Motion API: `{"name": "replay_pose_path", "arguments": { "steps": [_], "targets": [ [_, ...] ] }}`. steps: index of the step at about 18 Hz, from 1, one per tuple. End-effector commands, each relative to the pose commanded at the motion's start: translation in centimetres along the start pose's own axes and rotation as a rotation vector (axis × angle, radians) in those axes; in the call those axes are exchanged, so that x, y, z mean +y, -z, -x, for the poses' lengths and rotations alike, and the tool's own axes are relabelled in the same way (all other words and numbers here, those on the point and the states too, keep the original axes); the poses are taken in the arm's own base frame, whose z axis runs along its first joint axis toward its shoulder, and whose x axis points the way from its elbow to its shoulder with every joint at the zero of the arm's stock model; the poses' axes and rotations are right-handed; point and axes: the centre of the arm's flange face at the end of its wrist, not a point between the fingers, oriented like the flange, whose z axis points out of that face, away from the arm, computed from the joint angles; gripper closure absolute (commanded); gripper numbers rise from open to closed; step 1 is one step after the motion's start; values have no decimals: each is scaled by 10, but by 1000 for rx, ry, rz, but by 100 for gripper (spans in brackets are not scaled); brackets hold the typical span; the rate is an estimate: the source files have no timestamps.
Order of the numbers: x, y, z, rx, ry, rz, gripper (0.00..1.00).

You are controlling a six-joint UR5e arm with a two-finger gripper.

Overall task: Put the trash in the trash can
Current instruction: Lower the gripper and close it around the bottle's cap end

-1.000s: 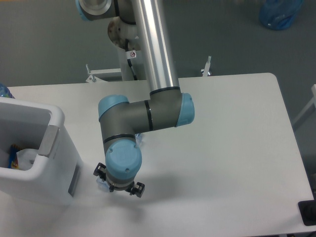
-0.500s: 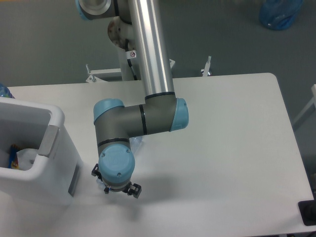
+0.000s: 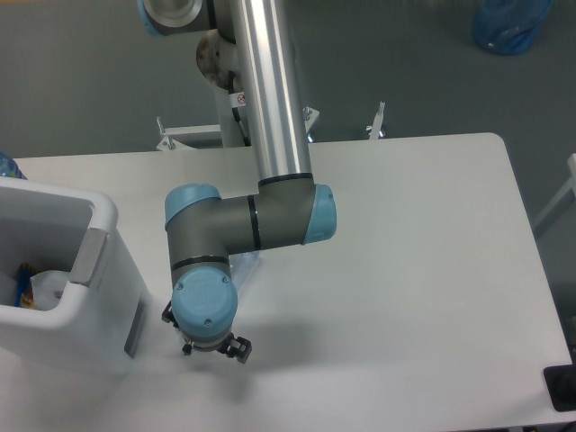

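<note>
White table (image 3: 432,270) on a grey floor (image 3: 81,72).

Even, bright overhead light — soft shadow under arm (image 3: 270,135) — slight overall blur.

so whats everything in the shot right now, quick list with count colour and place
trash can: one, white with a grey handle plate, left edge of the table; some items lie inside, too small to identify
table: one, white, fills most of the view
clear plastic item: one, transparent, on the table, mostly hidden under the arm's wrist
blue bag: one, blue, on the floor, top right
metal brackets: two, silver, at the table's far edge
arm: one, silver and grey with pale blue caps, reaching down beside the trash can
end effector: one, black, mostly hidden under the wrist
</note>
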Motion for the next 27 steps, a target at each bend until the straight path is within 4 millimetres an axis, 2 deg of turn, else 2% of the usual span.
{"name": "replay_pose_path", "arguments": {
  "steps": [5,11,14,16,19,21,25,27],
  "targets": [
    [-2,-6,-9,7,-11,12,0],
    [-2,-22,-21,-26,-30,72,0],
    [-3,-27,-20,-51,-29,94,1],
    [-4,-30,-20,-52,-26,96,13],
    [-4,-29,-20,-55,-26,95,42],
    [-4,-28,-20,-56,-27,93,54],
    [-5,-18,-21,-62,-29,81,57],
    [-4,-4,-22,-72,-30,60,59]
  ]
}}
